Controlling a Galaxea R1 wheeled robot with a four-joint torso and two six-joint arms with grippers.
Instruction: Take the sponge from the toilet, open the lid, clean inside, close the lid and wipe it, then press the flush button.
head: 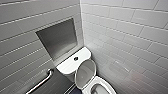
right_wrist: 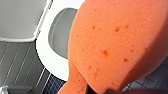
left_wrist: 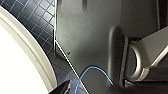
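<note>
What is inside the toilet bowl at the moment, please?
With the lid up, the toilet shows a bare, greyish inside wall. The sponge, close to the right wrist camera, covers the rest of the bowl, so its bottom cannot be judged.

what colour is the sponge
Orange-red with small darker specks; the soft sponge shows best in the right wrist view.

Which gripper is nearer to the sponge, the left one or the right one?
Right. The sponge hangs just before the right wrist, over the toilet bowl, apparently gripped. The left wrist is beside a white curved rim, over floor tiles.
</note>
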